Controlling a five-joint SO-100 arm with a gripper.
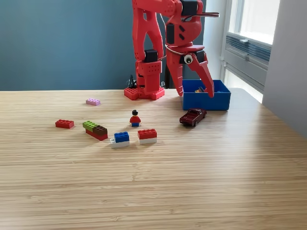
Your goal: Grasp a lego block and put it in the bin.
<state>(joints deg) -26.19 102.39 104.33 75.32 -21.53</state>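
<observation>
A red robot arm's claw (pixel 195 91) hangs spread open and empty in front of the blue bin (pixel 206 99) at the back of a wooden bench (pixel 192 182). Loose lego blocks (pixel 120 139), a small figure (pixel 135 118) and a toy car (pixel 193 116) lie in front.

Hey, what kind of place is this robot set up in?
Probably an office or home room, not a workshop: a wooden table stands by a window and a teal wall, with lego bricks and a toy car as practice props.

Five brick clusters (pixel 106 130), one minifigure (pixel 135 118), one toy car (pixel 193 116), one bin (pixel 206 101).
</observation>
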